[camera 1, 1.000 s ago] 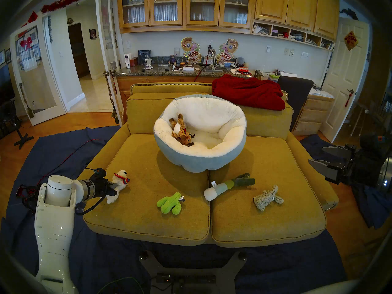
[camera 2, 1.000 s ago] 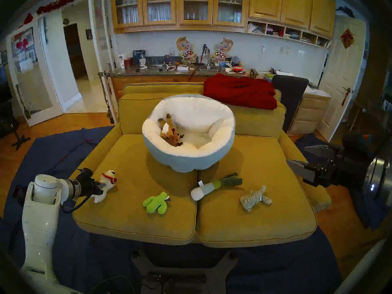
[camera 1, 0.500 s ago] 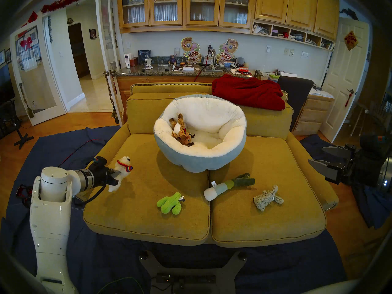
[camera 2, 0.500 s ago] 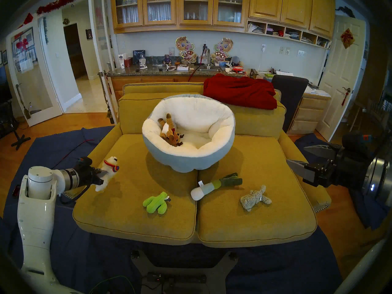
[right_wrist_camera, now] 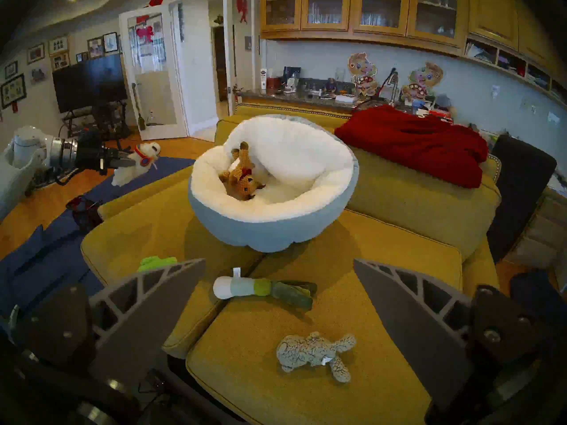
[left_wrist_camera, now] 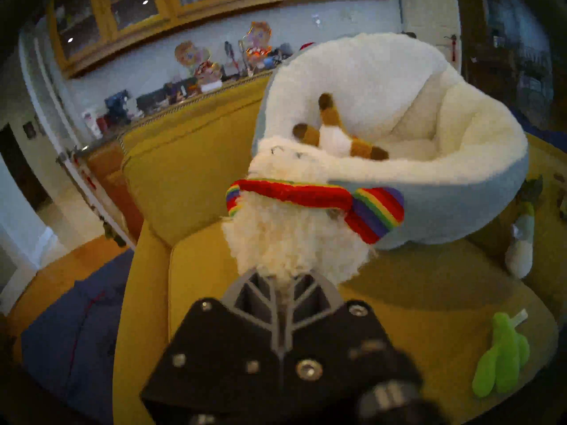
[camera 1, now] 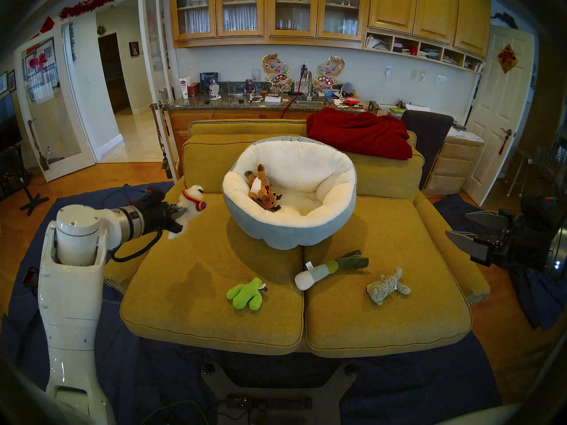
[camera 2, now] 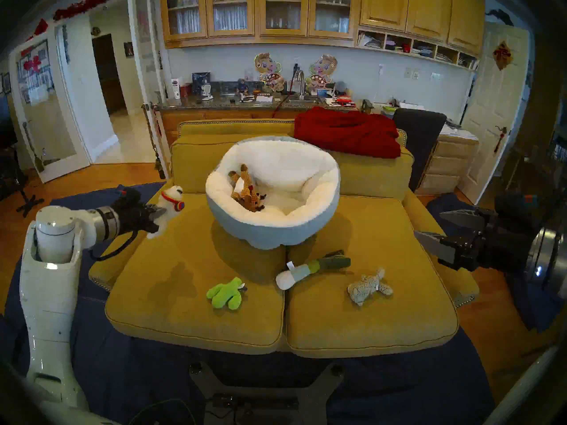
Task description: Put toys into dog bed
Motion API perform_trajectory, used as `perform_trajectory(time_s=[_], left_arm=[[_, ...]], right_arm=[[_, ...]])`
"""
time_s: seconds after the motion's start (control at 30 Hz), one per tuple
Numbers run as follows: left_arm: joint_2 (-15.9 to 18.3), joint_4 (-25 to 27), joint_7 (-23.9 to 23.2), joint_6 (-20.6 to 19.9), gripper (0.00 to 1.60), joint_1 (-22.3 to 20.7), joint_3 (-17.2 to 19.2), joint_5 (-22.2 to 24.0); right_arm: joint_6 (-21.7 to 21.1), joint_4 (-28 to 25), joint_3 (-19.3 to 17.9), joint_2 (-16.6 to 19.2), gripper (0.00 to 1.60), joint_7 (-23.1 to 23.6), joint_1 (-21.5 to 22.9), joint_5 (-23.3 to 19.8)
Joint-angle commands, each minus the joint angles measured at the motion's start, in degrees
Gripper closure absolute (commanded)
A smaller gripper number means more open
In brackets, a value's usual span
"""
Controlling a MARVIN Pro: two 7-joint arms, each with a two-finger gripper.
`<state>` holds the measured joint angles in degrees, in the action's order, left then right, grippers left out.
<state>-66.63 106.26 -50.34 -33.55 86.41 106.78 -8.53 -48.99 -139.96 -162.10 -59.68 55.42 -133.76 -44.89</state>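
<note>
**Lamb held aloft beside the dog bed**

The left gripper had its grey fingers pressed together on the lower body of the white lamb, pinching the curly fleece so tightly that the fingertips sank out of sight in it. The lamb hung clear of the sofa, above the left seat cushion and just left of the dog bed, not touching it. It was a fluffy cream toy with a red band round its neck ending in a rainbow-striped flap. Its long axis ran slanted, head up and toward the bed, legs dangling down toward the cushion. From the wrist camera its face was blurred and its legs were hidden behind the fingers.

The bed was a round bowl, pale blue-grey outside, cream fleece within, sitting across the seam of the two seat cushions. A brown reindeer lay inside against the left wall, head down.

On the front of the cushions lay the green cactus, the leek with its white end toward me, and the grey fuzzy animal.

The right gripper hung off to the right of the sofa, fingers spread wide, holding nothing.
</note>
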Motion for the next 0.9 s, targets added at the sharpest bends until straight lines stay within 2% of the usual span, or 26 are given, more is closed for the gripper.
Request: perform_trajectory(time_s=[0.0,0.33,0.43,0.47,0.7,0.73,0.87], left_arm=[[-0.1,1.8,3.4,0.5,1.6,-6.4,-5.0,1.2],[-3.3,0.7,6.7,0.8,1.6,-10.6,-12.4,1.0],[-4.5,-1.1,7.4,0.5,1.6,-13.3,-14.7,0.7],[-5.0,-0.9,8.0,0.7,1.6,-12.4,-14.9,0.8],[-7.5,-3.9,10.0,0.8,1.6,-15.2,-17.6,0.6],[-8.0,-5.0,10.2,0.5,1.6,-16.6,-18.2,0.5],[-9.3,-6.6,11.6,0.7,1.6,-17.1,-18.8,0.6]], right_arm=[[0.1,0.0,-0.4,0.1,0.0,-0.1,0.2,0.1],[0.1,0.0,-0.2,0.1,0.0,-0.1,0.2,0.0],[0.1,0.0,-0.2,0.1,0.0,-0.1,0.1,0.0],[0.1,0.0,-0.2,0.1,0.0,-0.1,0.1,0.0],[0.1,0.0,-0.1,0.0,0.0,-0.1,0.2,0.0],[0.1,0.0,0.0,0.0,0.0,-0.1,0.2,0.0],[0.1,0.0,0.0,0.0,0.0,-0.1,0.2,0.1]])
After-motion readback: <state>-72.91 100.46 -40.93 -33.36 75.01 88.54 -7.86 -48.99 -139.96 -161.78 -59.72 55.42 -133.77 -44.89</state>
